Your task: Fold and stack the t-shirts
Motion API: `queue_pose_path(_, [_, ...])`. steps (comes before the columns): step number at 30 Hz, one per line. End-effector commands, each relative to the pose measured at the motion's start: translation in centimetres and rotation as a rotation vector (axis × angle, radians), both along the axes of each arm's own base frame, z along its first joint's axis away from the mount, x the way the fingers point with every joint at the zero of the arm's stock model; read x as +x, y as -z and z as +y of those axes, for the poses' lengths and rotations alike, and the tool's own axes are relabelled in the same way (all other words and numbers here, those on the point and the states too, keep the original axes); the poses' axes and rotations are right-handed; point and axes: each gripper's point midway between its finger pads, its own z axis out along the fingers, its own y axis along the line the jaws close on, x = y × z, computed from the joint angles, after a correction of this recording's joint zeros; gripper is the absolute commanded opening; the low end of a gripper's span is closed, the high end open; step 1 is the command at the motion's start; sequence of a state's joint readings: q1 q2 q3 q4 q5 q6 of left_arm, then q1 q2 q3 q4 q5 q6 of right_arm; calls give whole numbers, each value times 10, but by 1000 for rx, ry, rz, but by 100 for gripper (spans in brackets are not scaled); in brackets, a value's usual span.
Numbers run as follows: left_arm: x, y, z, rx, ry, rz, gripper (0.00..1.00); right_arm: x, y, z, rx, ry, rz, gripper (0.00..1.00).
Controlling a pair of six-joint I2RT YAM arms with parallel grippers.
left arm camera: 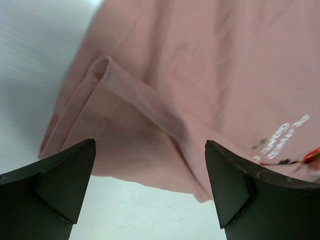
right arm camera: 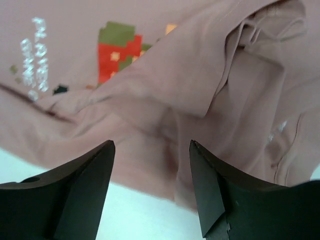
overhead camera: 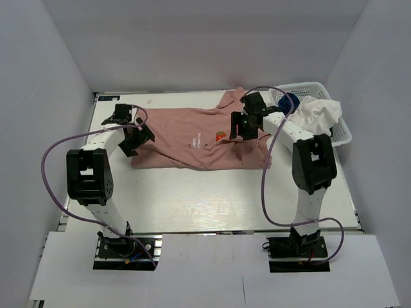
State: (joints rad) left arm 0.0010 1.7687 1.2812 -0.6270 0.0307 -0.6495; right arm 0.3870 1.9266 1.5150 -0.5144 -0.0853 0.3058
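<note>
Pink t-shirt (overhead camera: 186, 138) half-folded; left gripper (left arm camera: 150, 145), right gripper (right arm camera: 151, 145) spread, empty

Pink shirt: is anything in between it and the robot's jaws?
No, nothing visible is. Both pairs of jaws stand open just above the pink shirt, with only its cloth beneath them.

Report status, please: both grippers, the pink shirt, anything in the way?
Left gripper open, right gripper open, both empty. Pink t-shirt spread on table, partly folded. White t-shirt, blue t-shirt in basket; nothing blocking.
</note>
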Motion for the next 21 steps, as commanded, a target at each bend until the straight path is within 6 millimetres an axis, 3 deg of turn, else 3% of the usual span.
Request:
queue_pose_path(1, [1, -16, -19, -51, 119, -104, 100, 28, -4, 1, -7, 24, -55, 67])
queue_pose_path(8, [-9, -7, -18, -3, 142, -65, 100, 36, 26, -4, -27, 45, -13, 63])
queue_pose_path(16, [-11, -4, -15, 12, 133, -43, 100, 43, 36, -15, -50, 62, -12, 63])
queue_pose_path(21, [-11, -3, -14, 19, 129, -32, 100, 48, 39, -9, -15, 43, -11, 59])
